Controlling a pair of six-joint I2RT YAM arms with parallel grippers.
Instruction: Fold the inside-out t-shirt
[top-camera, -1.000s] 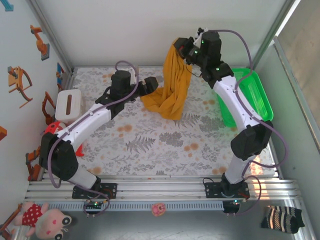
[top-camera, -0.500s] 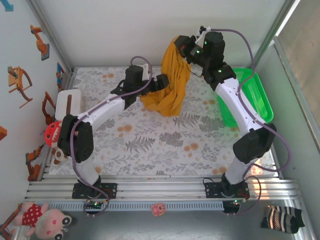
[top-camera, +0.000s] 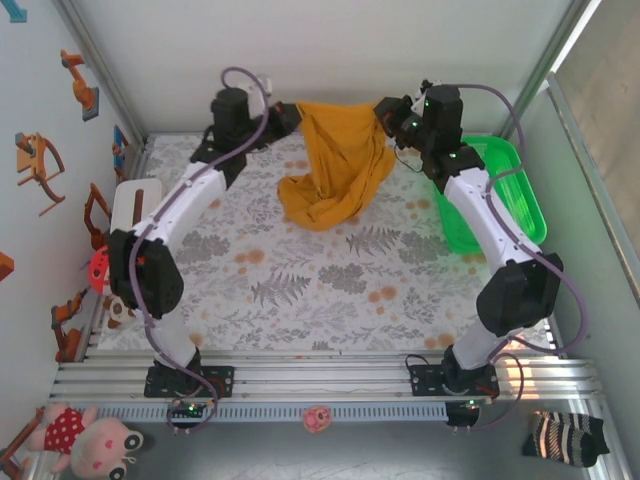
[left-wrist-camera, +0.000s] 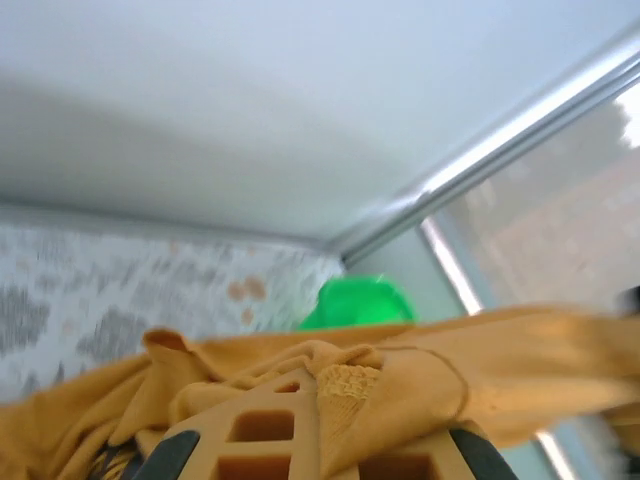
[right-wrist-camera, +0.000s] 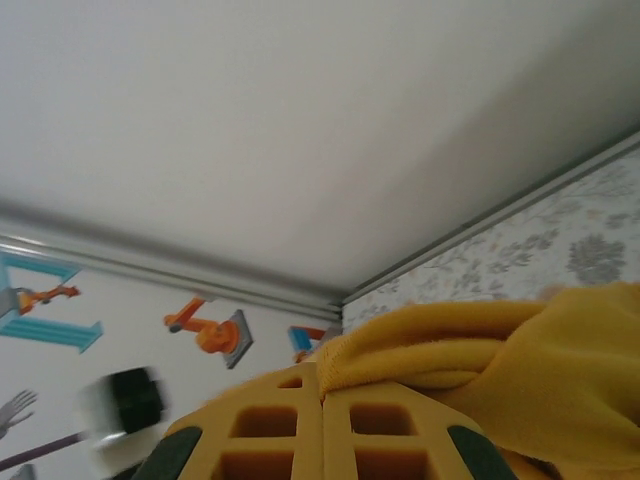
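Top external view: records the inside-out t-shirt (top-camera: 335, 165) hanging at the far end of the table (top-camera: 300, 290), with its upper edge stretched between the left gripper (top-camera: 284, 117) and the right gripper (top-camera: 386, 112) and its lower part bunched in a heap touching the table surface. Notes both pincers clamped on the cloth, 1 at each end of that raised edge, well above the table. Places the green basket (top-camera: 515, 185) at the right, apart from the garment, and a white box (top-camera: 135, 205) at the left edge. Left wrist view: shows 2 orange lattice fingers (left-wrist-camera: 262, 435) pressed together with a fold of mustard fabric pinched over them and running off to the right; cannot tell which seam or hem. Right wrist view: shows 2 lattice fingers (right-wrist-camera: 270, 430) closed edge to edge, with a thick roll of the fabric caught at their tips. Judged step: lifting and spreading the shirt in the air, ahead of any fold; no fold made yet. Judged next move: calls for opening the right gripper and then the left, letting the cloth go onto the table.
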